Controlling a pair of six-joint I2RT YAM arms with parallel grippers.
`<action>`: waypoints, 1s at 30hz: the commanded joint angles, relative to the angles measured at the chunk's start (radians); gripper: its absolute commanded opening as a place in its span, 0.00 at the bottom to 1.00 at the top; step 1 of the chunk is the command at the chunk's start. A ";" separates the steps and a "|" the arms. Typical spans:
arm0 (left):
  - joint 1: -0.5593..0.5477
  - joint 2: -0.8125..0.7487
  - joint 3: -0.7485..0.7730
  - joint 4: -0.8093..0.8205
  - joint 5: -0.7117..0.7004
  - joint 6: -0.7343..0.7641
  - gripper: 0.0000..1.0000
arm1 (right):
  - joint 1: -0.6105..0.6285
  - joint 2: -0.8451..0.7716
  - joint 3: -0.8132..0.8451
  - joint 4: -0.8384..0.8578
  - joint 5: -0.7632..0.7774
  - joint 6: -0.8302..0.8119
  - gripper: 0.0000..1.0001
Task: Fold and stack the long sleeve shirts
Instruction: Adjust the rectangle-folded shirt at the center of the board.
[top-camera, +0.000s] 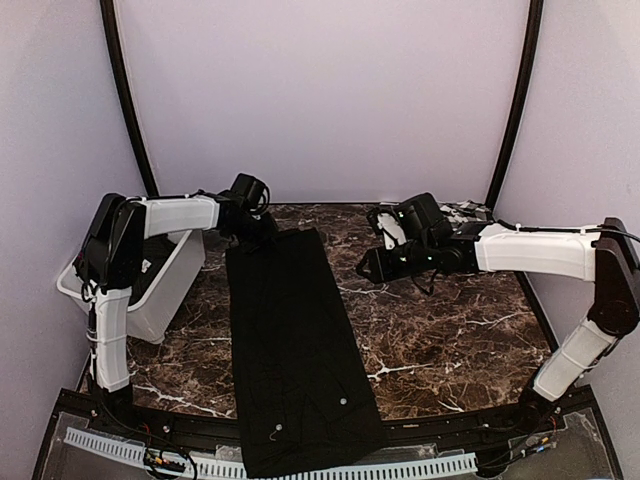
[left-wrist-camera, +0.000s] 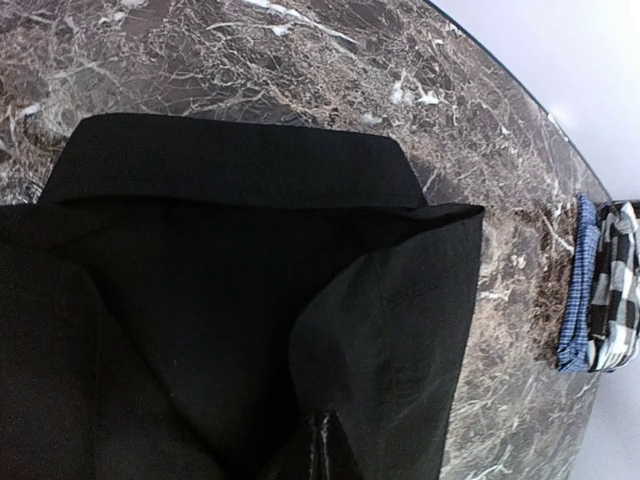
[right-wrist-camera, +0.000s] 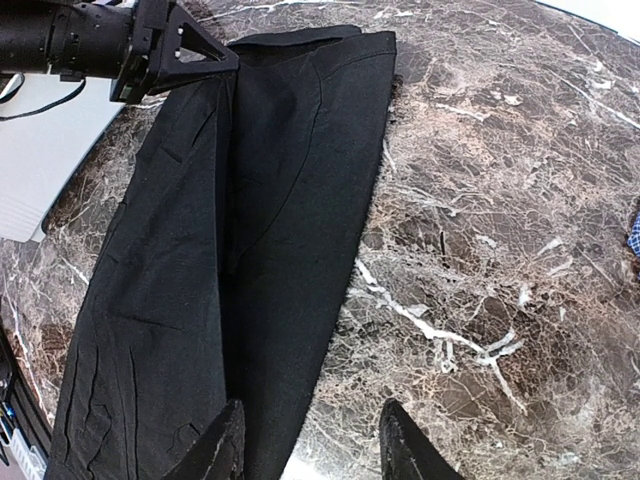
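Evidently soft and limp, the black shirt (top-camera: 300, 350) wants corner grips; the left gripper (left-wrist-camera: 322, 450) clamps its far edge, the right gripper (right-wrist-camera: 312, 445) gapes empty.

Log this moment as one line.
step: folding | black shirt: long strip on marble table | left jaws: shut on its far end | right jaws: open, empty

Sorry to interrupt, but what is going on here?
The left pincer is shut on the middle of the far end of a black shirt that lies in a long strip across the table, hanging over its near edge. The right pincer hovers open beside it, holding nothing. A checked shirt sits at the far right.
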 joint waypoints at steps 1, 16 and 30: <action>-0.001 0.066 0.094 -0.198 -0.049 0.216 0.00 | -0.005 -0.007 -0.006 0.019 -0.001 -0.005 0.43; -0.002 0.172 0.328 -0.155 0.002 0.265 0.43 | -0.005 -0.001 -0.005 0.001 -0.015 -0.011 0.43; -0.008 0.019 0.168 -0.188 0.026 0.260 0.28 | -0.005 0.013 0.020 -0.036 -0.012 -0.012 0.43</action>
